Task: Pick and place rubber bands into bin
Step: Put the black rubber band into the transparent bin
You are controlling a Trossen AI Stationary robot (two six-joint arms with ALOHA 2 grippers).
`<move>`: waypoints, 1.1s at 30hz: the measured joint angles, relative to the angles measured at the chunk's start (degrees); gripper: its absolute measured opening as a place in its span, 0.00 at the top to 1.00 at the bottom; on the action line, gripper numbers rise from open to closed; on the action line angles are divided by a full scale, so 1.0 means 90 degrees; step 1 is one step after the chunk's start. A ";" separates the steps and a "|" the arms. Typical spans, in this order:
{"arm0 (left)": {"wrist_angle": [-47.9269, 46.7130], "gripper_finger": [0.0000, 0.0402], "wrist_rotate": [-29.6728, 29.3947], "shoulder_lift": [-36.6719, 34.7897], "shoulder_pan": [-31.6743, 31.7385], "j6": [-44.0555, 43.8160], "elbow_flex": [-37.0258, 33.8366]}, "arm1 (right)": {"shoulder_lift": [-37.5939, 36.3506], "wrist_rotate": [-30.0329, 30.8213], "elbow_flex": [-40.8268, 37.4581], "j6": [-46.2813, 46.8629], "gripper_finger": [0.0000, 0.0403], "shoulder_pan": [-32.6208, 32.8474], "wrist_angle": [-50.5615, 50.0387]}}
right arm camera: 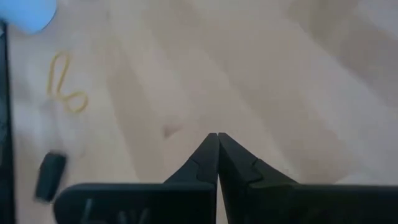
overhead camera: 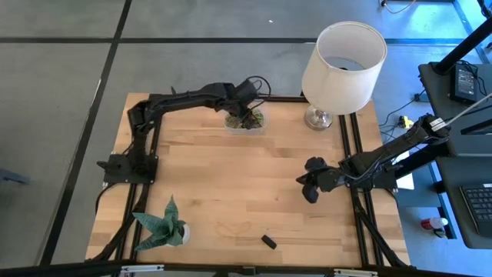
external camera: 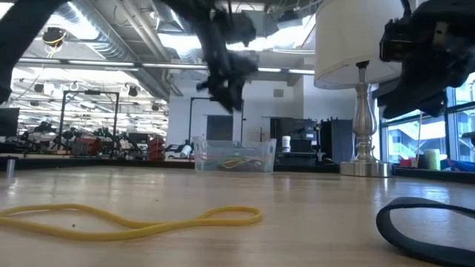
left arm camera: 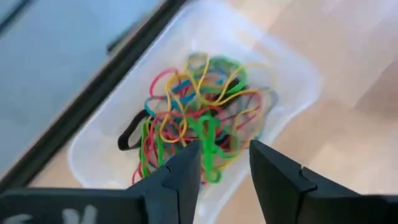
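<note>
**Coloured bands dropped in the bin, one yellow and one black band left on the worktop**

Clear plastic, the bin (overhead camera: pixel 244 121) sits at about twelve o'clock on the wooden worktop (overhead camera: pixel 231 185), close to the far edge. It holds a tangle of rubber bands (left arm camera: pixel 199 121) in red, green, yellow and blue. Directly above it hangs the left hand (left arm camera: pixel 222 163), fingers parted and empty, so the step in hand looks like a release into the bin.

A yellow band (overhead camera: pixel 233 228) lies loose at about six o'clock, near the front edge, with a small black band (overhead camera: pixel 268 241) just beside it at five. The next move probably calls for travelling down to that band and pinching it flat off the wood.

The right hand (overhead camera: pixel 310 185) waits at three o'clock, fingers pressed together, holding nothing. A white lamp (overhead camera: pixel 342 61) stands at one o'clock, near the bin; a paper plant (overhead camera: pixel 163 224) sits at seven. The middle of the worktop lies open.
</note>
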 joint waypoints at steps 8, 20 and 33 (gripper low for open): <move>-0.0016 0.78 -0.0630 -0.0768 -0.1331 -0.0080 0.0005 | 0.0000 -0.0558 0.0000 -0.0031 0.98 0.0368 0.0107; 0.0265 1.00 -0.0579 -0.0650 -0.3659 -0.0819 -0.0258 | 0.0000 -0.0554 0.0000 -0.0348 0.98 0.1145 0.0150; 0.1312 1.00 -0.0391 -0.0656 -0.4947 -0.1749 -0.1935 | 0.0123 -0.0103 0.0277 -0.0442 0.99 0.1475 0.0428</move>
